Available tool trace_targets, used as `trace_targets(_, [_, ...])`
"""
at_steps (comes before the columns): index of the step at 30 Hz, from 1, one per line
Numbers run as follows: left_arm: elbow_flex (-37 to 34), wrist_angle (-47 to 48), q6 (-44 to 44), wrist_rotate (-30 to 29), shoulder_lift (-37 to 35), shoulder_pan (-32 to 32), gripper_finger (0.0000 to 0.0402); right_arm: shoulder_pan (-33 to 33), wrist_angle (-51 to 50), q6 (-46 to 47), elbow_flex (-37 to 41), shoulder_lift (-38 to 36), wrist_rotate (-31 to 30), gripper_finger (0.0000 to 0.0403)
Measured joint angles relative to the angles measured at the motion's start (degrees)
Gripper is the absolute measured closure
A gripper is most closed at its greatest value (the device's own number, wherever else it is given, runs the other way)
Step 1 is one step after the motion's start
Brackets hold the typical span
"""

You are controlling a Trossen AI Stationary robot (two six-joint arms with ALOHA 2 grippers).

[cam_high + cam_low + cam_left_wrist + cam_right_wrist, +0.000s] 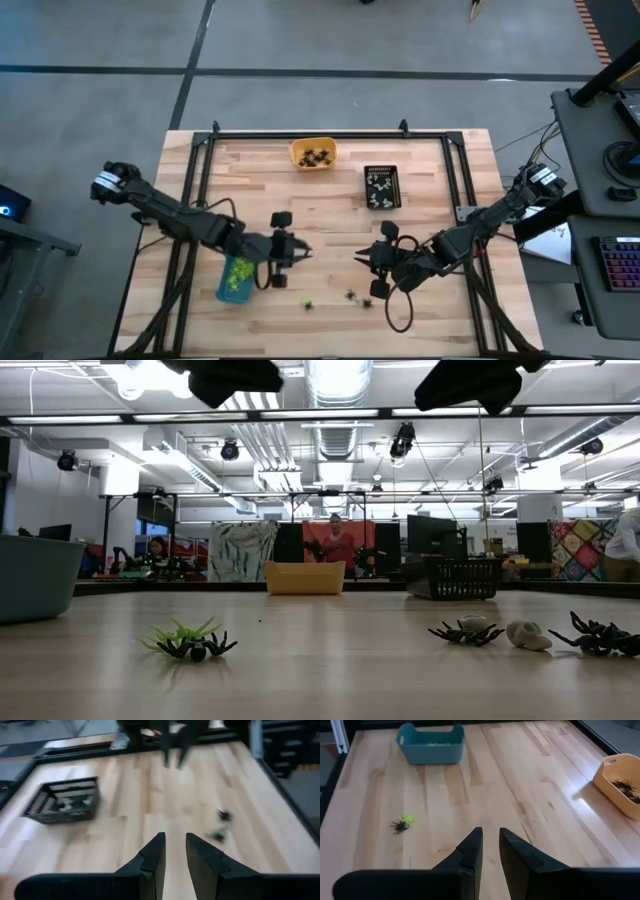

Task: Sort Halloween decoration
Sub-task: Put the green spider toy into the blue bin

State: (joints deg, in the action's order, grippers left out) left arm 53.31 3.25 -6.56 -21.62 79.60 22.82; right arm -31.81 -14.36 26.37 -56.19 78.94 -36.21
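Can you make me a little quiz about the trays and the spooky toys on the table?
1. Which colour of tray holds the lime-green trinkets? A blue, B orange, C black.
2. True or false: the orange tray is empty.
3. Fill the gap: the trinkets in the black tray are ___ in colour.

Key:
1. A, the blue tray.
2. False, black spiders lie in it.
3. Whitish.
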Motion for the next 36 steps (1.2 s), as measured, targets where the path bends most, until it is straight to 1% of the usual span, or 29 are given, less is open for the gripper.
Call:
trace_targets(3, [-1.7, 0.5, -0.2, 2.1, -0.1, 3.0, 0.0343, 0.1, -0.4, 0.0, -0.4, -0.1, 0.3, 0.0346])
trace_targets(8, [-3.8, 0.7, -0.3, 9.2, 2.5, 7.4, 0.0343, 0.0, -0.3, 0.0, -0.6, -0.1, 0.5, 0.0346])
trace_targets(14, [-4.7, 0.7, -2.1, 8.9, 7.5, 9.9, 0.0343, 0.0, -0.3, 0.1, -0.6, -0.1, 0.7, 0.0346])
trace_targets(24, [-4.6, 0.0, -6.3, 8.7, 16.6, 10.7, 0.0343, 0.0, -0.3, 0.7, -0.6, -0.1, 0.8, 0.0346])
trace_targets(29, [-4.2, -2.2, -7.5, 9.0, 18.3, 10.8, 0.0343, 0.0, -0.3, 0.7, -0.6, -0.1, 0.9, 0.0346])
trace_targets(32, [-3.9, -2.2, -6.1, 9.1, 19.0, 10.9, 0.0342, 0.0, -0.3, 0.7, -0.6, -0.1, 0.8, 0.0346])
trace_targets(36, [-3.3, -6.1, -4.8, 9.8, 20.8, 11.1, 0.0329, 0.0, -0.3, 0.6, -0.6, -0.1, 0.8, 0.0346])
